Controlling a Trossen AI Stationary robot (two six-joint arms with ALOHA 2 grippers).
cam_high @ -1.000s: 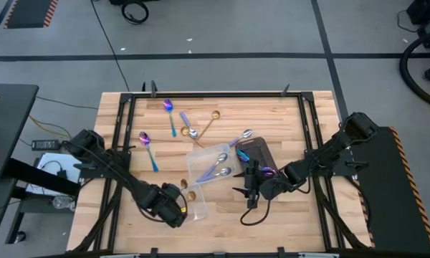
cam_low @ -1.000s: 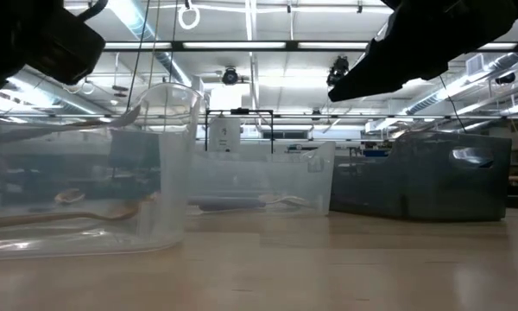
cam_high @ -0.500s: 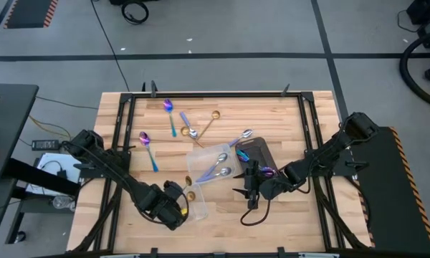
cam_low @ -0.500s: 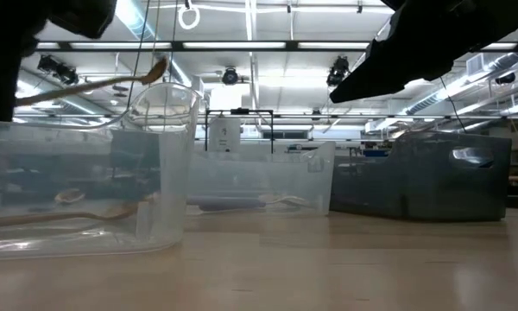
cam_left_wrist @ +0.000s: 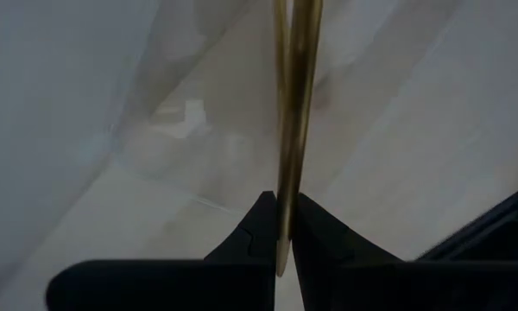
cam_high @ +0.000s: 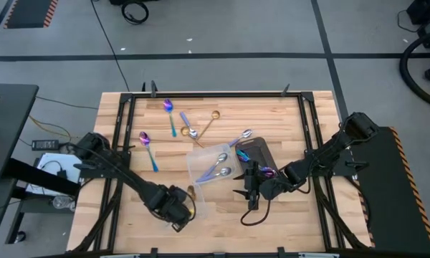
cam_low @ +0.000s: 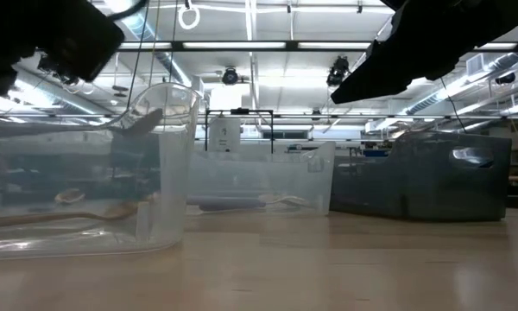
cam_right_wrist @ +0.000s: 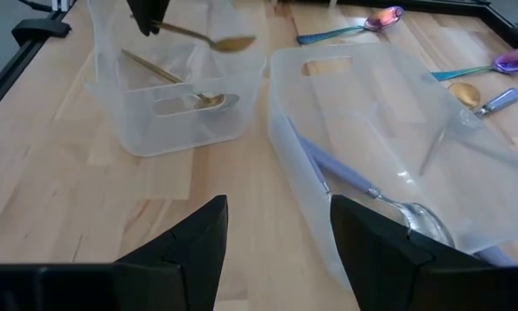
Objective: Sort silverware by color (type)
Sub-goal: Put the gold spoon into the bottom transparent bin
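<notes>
While the left gripper point(cam_high: 180, 212) stays pinched on a gold spoon point(cam_right_wrist: 209, 38), it hovers over the clear container point(cam_right_wrist: 177, 108) near the desk's front edge. Release looks imminent. The right gripper point(cam_right_wrist: 276, 259) waits with fingers wide.

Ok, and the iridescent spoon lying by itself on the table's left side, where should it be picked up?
Take the iridescent spoon at mid-handle, from straight above, fingers closing across the slim teal handle. It lies flat on bare wood, clear of other pieces, with room either side. The left end effector is shut on a gold spoon.
</notes>
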